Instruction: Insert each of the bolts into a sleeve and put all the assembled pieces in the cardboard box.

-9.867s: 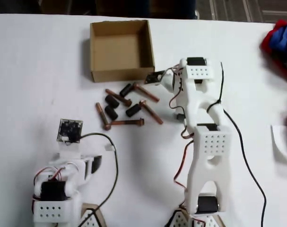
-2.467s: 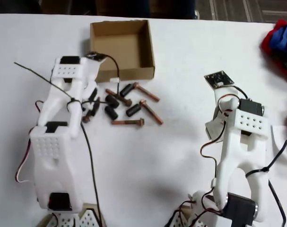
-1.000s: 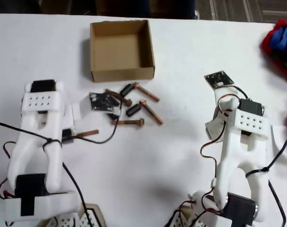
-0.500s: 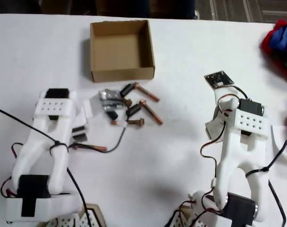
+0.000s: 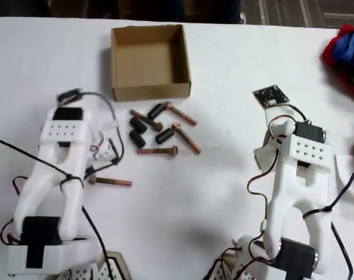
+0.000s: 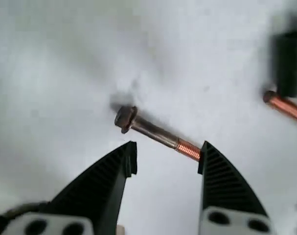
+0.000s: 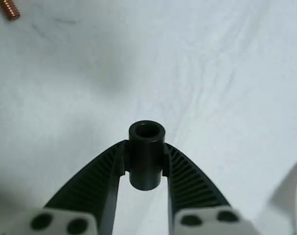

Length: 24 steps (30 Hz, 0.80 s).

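Lying level at lower left, the bolt (image 5: 111, 182) spans the spread left gripper (image 6: 168, 147) (right gripper (image 7: 146, 147) pinches a sleeve (image 7: 147, 159)).

Five copper bolts (image 5: 109, 182), five black sleeves (image 5: 164, 136), one cardboard box (image 5: 150, 92), two robot arms (image 5: 54, 175)

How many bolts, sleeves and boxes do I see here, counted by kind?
Copper bolts: 5
Black sleeves: 5, one of them held in the right end effector
Cardboard box: 1
Total: 11
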Available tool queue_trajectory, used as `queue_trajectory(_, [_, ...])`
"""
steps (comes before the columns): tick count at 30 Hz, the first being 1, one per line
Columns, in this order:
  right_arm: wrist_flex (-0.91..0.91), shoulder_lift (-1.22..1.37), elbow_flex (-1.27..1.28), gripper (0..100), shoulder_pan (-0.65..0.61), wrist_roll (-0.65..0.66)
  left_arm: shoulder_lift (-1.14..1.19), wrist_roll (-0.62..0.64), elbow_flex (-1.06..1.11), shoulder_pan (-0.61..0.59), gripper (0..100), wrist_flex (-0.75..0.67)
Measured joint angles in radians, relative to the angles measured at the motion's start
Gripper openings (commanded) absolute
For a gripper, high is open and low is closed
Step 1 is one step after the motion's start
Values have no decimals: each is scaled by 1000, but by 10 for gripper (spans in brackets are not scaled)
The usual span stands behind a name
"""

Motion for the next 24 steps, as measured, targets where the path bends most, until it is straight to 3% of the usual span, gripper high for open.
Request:
queue_trajectory(5, [0,0,0,22,0,0,21,110,49,-5,225,-3])
queue_trajectory(20, [0,0,0,22,0,0,319,124,-21,-8,221,-20])
queue_trajectory(24, [-2,0,0,22,0,0,443,84,-160,-5,101,41])
